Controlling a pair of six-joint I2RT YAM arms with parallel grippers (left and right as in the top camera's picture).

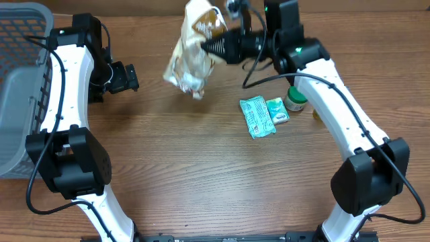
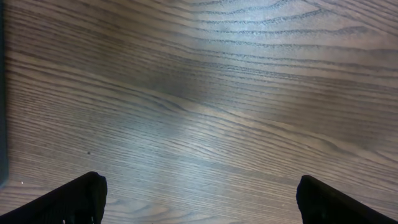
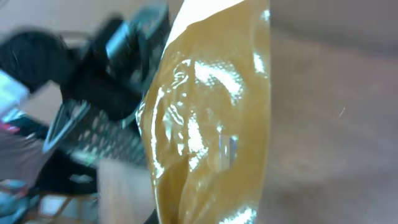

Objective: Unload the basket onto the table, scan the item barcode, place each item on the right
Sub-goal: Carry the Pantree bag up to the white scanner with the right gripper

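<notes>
The snack bag (image 1: 190, 60) is pinched in the clamped right gripper (image 1: 213, 46) near the middle of the far edge of the table (image 1: 201, 175), seemingly lifted clear, long axis pretty much far-to-near, while the left gripper (image 1: 129, 77) is parked empty, jaws spread wide, well off to its left.

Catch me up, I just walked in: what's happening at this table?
The right gripper is shut on a crinkly snack bag, holding it up at the far side of the table. The left gripper is open and empty over bare wood near a grey basket. Two teal packets and a small jar lie beside the right arm.
</notes>
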